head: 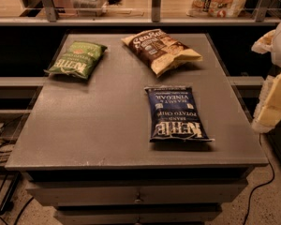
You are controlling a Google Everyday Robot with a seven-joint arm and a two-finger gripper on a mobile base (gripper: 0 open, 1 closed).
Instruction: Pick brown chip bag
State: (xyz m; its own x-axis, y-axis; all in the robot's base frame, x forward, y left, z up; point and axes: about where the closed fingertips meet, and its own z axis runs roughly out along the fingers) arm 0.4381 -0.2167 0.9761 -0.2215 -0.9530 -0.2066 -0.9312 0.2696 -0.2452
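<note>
The brown chip bag (161, 49) lies flat at the back of the grey table (98, 125), right of centre. It is dark brown with cream ends and white script lettering, and is turned at an angle. My gripper (274, 102) is a cream and white shape at the right edge of the camera view, beside the table's right side. It is well apart from the brown bag and holds nothing that I can see.
A green Kettle bag (77, 60) lies at the back left. A dark blue Kettle vinegar bag (175, 114) lies in front of the brown bag. A railed counter (154, 20) runs behind the table. Drawers (138, 198) sit below its front edge. Cables (0, 144) lie on the floor at left.
</note>
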